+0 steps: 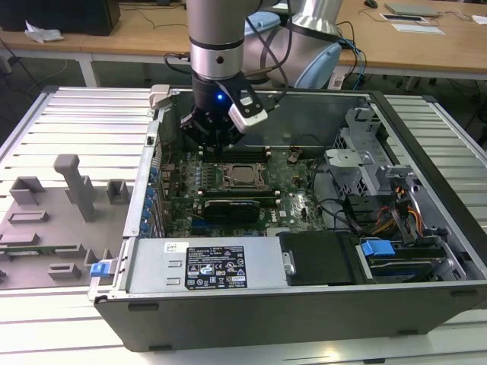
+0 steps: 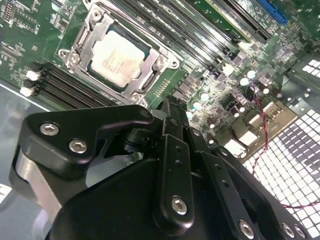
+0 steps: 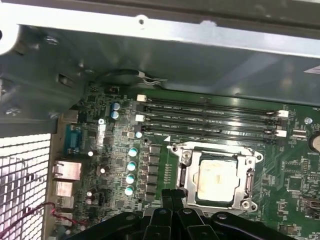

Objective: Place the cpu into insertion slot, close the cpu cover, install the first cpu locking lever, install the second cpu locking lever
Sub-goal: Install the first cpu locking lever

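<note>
The room is bright, lit evenly from above. In the exterior view the ribbed metal table (image 1: 76, 114) on the exterior view's left looks pale, almost washed out. The inside of the computer case (image 1: 319, 114) lies in shade, darkest under the arm (image 1: 217, 46), where a small blue light (image 1: 219, 96) glows. In both wrist views the perforated grille (image 2: 300, 150) (image 3: 20, 170) burns out white and the chip (image 2: 116, 59) (image 3: 216, 181) carries pale glare. The first wrist view looks slightly hazy.

Gripper (image 3: 172, 196) partly beyond the picture's edge
</note>
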Action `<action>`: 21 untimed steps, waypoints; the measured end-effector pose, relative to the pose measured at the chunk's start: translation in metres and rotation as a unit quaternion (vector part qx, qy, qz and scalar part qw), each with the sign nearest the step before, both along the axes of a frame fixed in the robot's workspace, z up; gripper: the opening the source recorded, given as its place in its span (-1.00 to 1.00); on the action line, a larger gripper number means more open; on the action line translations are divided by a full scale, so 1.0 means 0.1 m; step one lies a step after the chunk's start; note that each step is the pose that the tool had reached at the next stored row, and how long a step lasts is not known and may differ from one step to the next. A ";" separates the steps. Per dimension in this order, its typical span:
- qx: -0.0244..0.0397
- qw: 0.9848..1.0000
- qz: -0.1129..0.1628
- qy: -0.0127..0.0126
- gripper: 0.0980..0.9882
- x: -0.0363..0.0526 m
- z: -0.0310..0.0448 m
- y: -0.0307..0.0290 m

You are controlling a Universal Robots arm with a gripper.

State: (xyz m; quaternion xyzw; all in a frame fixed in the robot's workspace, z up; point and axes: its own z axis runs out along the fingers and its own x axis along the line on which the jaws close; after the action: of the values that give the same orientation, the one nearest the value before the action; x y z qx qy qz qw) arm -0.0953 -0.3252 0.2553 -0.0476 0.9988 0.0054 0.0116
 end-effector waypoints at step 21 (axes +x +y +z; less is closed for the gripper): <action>0.103 0.995 0.000 -0.014 -0.98 -0.210 -0.022 0.000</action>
State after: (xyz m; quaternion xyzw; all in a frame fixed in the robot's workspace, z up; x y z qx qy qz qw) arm -0.1163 -0.3252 0.2531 -0.0457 0.9927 0.1078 0.0303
